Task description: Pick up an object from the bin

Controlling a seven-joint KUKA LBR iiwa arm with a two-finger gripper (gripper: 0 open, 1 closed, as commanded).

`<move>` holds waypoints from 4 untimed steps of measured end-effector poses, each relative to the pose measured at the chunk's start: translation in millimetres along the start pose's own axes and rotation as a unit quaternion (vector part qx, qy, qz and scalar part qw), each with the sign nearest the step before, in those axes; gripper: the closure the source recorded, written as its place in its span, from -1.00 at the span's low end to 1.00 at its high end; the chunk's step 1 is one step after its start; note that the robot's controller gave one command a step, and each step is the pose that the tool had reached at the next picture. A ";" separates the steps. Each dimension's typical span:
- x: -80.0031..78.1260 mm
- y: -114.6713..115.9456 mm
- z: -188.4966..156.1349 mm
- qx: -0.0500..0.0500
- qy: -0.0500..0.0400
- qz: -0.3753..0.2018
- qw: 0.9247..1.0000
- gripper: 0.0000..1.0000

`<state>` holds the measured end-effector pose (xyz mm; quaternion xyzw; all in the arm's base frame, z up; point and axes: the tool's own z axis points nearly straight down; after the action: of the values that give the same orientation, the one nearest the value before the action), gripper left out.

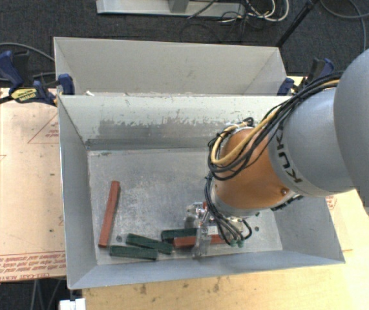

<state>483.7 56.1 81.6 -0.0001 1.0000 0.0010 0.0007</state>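
Hanging at the bin's (pixel 74 192) front wall, gripper (pixel 200 236) crowds a red block (pixel 184 241); jaws unreadable; bare floor behind

High, slightly oblique view over bin (pixel 75 192)

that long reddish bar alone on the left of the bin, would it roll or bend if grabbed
The reddish bar looks straight and flat-sided, so probably stiff and likelier to slide than roll. Being long and thin, it may pivot if pushed near one end.
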 end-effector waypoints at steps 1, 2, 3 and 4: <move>-0.1 0.5 -1.9 0.000 0.000 0.001 1.000 1.00; -0.3 1.0 -5.2 0.000 0.000 0.001 1.000 1.00; -1.1 1.5 -26.4 0.000 -0.001 0.002 1.000 1.00; -2.2 2.1 -69.6 0.000 -0.002 0.002 1.000 1.00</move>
<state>485.8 58.1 151.2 0.0018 1.0000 0.0012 0.0027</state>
